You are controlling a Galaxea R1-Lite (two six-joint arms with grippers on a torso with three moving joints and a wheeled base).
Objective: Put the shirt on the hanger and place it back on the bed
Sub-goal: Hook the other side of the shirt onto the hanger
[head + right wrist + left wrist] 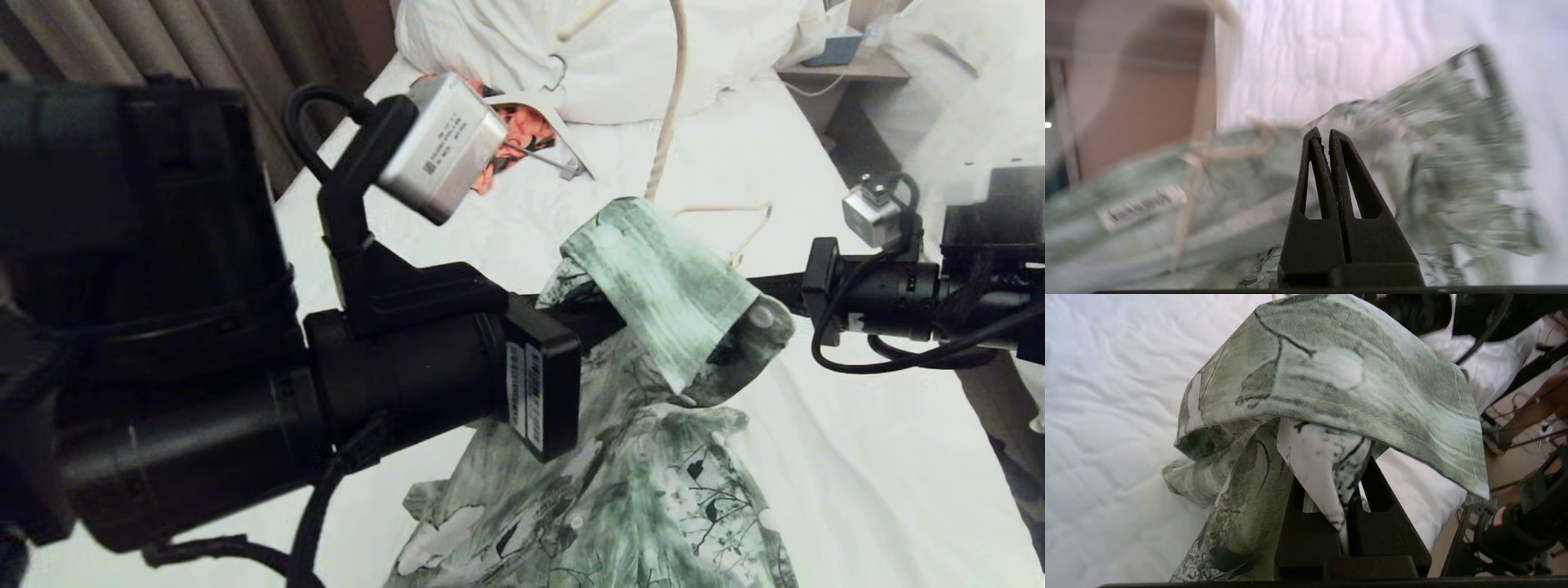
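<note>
Closest to the head camera, the left arm's bulky black wrist fills the near left, and its left end effector point(1345, 522) reaches out over the bed, pressed together on a fold of the shirt point(645, 457). In the left wrist view a pale strip of the printed cloth runs down between its fingers, with the collar draped over their tips like a hood.

From that pinch the shirt hangs down toward the near edge of the bed point(857, 457), its body spread on the white sheet. Its long axis runs from the raised collar back toward the robot, collar end up and away, hem end nearest.

Across from it the right end effector point(1323, 134) comes in level from the right, fingers shut with nothing visibly between them, its tips at or inside the collar opening; the right wrist view is too smeared to say whether it touches the cloth.

Just beyond the collar the hanger point(668, 106) rises as a thin cream rod, with its curved wire lying on the sheet behind the shirt.

I judge the step to be opening the neck for the hanger. Next, the right arm needs to take hold of the hanger and thread one shoulder into the opening while the left keeps the collar lifted.
</note>
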